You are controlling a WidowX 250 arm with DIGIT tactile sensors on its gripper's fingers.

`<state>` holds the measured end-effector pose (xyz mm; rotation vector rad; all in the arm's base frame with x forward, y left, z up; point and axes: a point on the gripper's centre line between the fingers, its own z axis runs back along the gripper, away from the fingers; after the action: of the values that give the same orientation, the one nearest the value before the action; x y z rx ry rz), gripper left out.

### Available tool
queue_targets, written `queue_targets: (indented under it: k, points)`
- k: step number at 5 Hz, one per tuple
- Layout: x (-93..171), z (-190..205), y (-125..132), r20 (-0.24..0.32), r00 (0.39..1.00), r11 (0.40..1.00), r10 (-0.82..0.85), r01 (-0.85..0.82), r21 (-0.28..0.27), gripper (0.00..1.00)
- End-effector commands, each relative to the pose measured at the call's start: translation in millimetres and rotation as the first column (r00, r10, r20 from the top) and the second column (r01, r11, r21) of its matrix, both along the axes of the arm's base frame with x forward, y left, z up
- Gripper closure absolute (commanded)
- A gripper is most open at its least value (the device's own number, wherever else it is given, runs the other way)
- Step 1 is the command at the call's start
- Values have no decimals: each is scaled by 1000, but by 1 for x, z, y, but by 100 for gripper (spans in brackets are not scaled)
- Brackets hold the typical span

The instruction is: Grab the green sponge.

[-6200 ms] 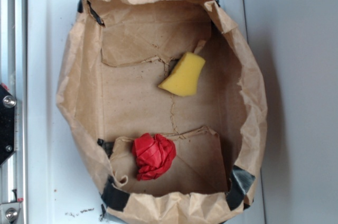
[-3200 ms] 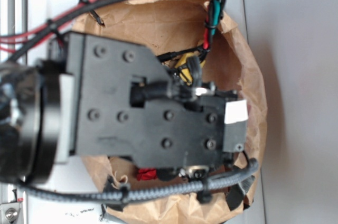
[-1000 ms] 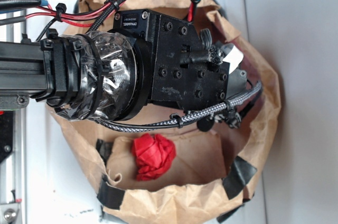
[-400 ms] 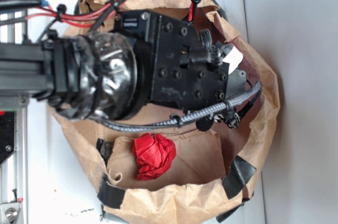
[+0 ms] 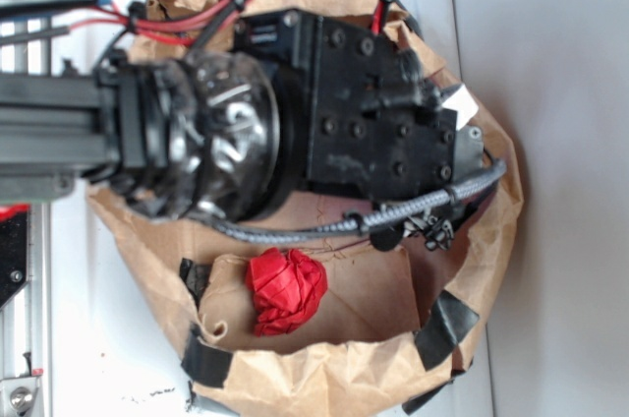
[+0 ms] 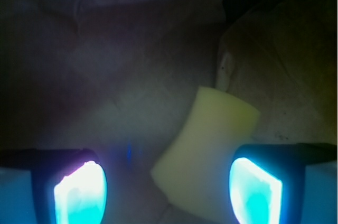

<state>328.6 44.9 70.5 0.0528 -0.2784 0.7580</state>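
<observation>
In the wrist view the green sponge (image 6: 211,152), a pale-yellow foam block with a flared end, lies on the brown paper floor between my fingers, closer to the right one. My gripper (image 6: 168,189) is open, its two glowing cyan pads (image 6: 80,192) set wide apart, and the sponge touches neither that I can see. In the exterior view the black gripper body (image 5: 383,132) hangs over the upper half of the paper bag (image 5: 324,378) and hides the sponge completely.
A red wrinkly ball of cloth (image 5: 285,289) lies in the lower part of the bag. The bag's crumpled paper walls (image 5: 496,230) rise all round, with black tape (image 5: 442,324) at the corners. Cables (image 5: 226,9) run from the arm at the left.
The arm came in over the bag and hid the sponge from the exterior view. In the last second the gripper body shifted slightly right and up. The red ball has not moved.
</observation>
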Motion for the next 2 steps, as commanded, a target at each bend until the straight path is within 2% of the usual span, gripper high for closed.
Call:
queue_targets:
  k: [1, 2]
  points:
    - [-6, 28, 31, 83, 996, 1000, 17, -17, -2, 0]
    - [-13, 27, 38, 89, 996, 1000, 30, -30, -10, 0]
